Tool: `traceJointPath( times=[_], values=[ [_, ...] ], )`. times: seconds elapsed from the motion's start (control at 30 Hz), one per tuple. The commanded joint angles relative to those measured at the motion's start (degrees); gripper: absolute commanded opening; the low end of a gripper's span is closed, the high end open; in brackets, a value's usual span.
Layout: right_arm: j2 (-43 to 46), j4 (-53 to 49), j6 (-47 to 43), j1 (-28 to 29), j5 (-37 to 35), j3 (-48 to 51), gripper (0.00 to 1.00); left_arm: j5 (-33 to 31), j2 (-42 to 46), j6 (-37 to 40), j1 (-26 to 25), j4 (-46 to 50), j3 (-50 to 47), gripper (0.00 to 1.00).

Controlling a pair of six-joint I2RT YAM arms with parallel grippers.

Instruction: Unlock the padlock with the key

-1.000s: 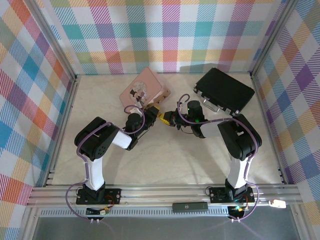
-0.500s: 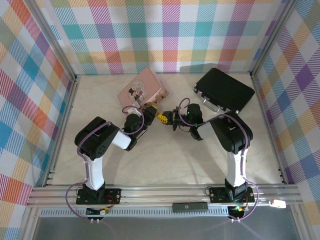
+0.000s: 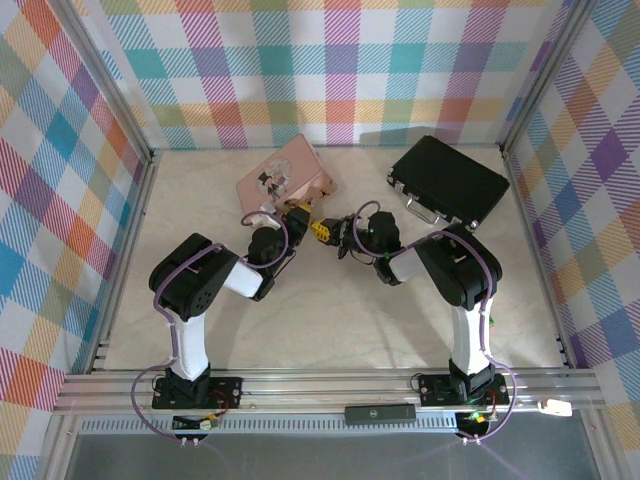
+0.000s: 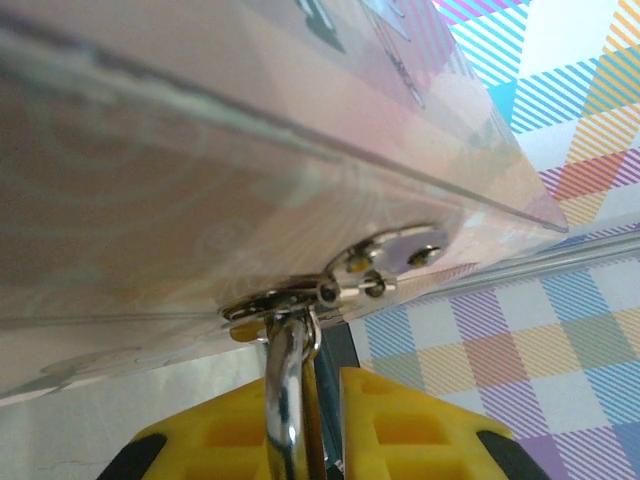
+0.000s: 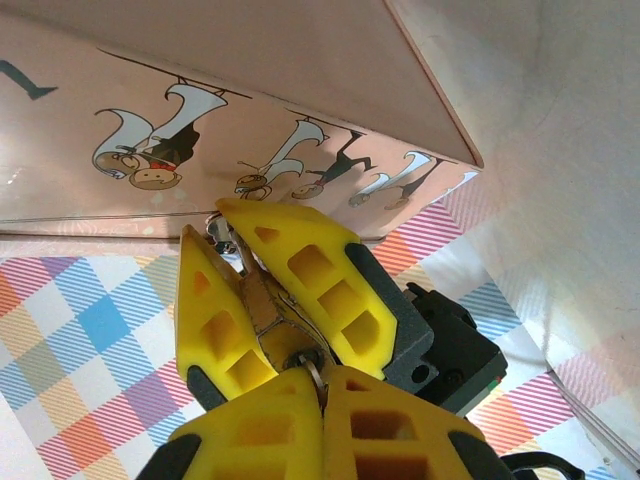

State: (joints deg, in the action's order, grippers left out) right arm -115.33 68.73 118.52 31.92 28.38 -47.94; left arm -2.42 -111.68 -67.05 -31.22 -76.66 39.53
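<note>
Pink box (image 3: 287, 177), black case (image 3: 450, 180), padlock (image 4: 285, 400) shackle silvery

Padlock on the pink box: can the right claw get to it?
Probably yes. The left claw holds the padlock by its sides, leaving its near end bare toward the right claw, which, holding the key, sits close with nothing between.

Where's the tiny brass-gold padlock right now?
The padlock is hooked by its silvery shackle to the pink box's clasp, between the left gripper's yellow fingers, in the left wrist view.
</note>
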Motion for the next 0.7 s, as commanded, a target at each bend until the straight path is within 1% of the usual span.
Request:
traceJointPath(
  times=[0.0, 0.07, 0.17, 0.27, 0.3, 0.37, 0.5, 0.57, 0.67],
  values=[
    [0.6, 7.6, -2.1, 0.5, -6.5, 0.5, 0.07, 10.9, -1.6, -0.7, -4.5, -0.5, 0.7, 0.0],
    [0.0, 7.2, -5.7, 0.3, -6.5, 2.1, 0.13, 10.9, -2.7, -2.0, -4.0, 0.1, 1.4, 0.0],
    [-1.0, 7.2, -11.4, -0.3, -5.3, 4.2, 0.24, 10.6, -3.1, -2.4, -3.5, 0.2, 1.7, 0.0],
    [-0.3, 5.8, -16.9, -1.0, -2.3, 7.2, 0.36, 10.7, -1.6, -1.2, -3.0, 0.3, 1.3, 0.0],
    [0.7, 4.0, -19.3, -1.2, -1.4, 8.7, 0.39, 10.4, -0.6, -0.6, -2.9, 1.2, 1.0, 0.0],
    [3.0, -0.3, -23.9, -1.6, -0.4, 11.5, 0.43, 9.5, 1.4, 1.1, -2.9, 4.2, 0.6, 0.0],
    [9.4, -13.0, -35.7, -1.7, 1.5, 14.5, 0.48, 8.4, 4.7, 4.1, -2.9, 11.4, 0.7, 0.0],
    [13.1, -21.5, -42.3, -2.0, 2.0, 14.2, 0.49, 8.0, 5.9, 4.9, -2.9, 16.5, 1.3, 0.0],
    [19.1, -36.4, -53.0, -2.4, 0.2, 12.5, 0.51, 6.6, 8.8, 8.0, -3.0, 26.3, 2.5, 0.0]
  ],
)
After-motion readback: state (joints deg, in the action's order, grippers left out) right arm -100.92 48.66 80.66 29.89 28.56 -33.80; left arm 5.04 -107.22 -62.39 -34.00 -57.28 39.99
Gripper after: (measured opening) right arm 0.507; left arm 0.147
